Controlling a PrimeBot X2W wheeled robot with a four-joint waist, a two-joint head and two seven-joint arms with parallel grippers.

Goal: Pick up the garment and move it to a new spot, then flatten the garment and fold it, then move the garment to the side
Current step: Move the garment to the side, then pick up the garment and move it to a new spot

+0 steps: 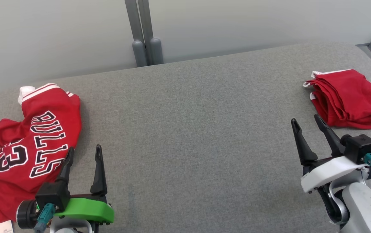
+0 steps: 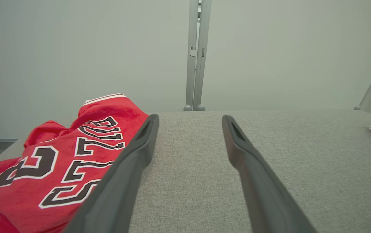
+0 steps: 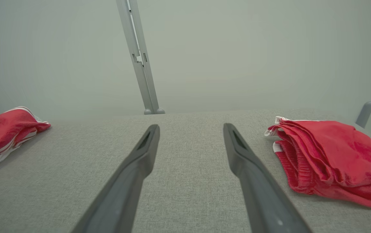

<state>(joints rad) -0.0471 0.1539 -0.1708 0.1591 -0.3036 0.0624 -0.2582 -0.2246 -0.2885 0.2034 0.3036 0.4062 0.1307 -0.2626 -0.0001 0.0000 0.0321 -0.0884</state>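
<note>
Crumpled red jersey w/ black lettering sits at the left of the head view, bunched up on the grey padded table. Left gripper hovers just beside its right edge, fingers spread apart, nothing btwn them. Right gripper, lower right, is likewise spread and empty, near a second red garment lying folded at the upper right. Pick-up hasn't begun, by the look of it. Risks, imo: pinching just one loose layer would lift the jersey as a twisted rope, making flattening harder. Too shallow a grab & the fabric slips out mid-carry. Dragging it could catch on the table's cloth. The right arm could also nudge the folded pile & undo it.
</note>
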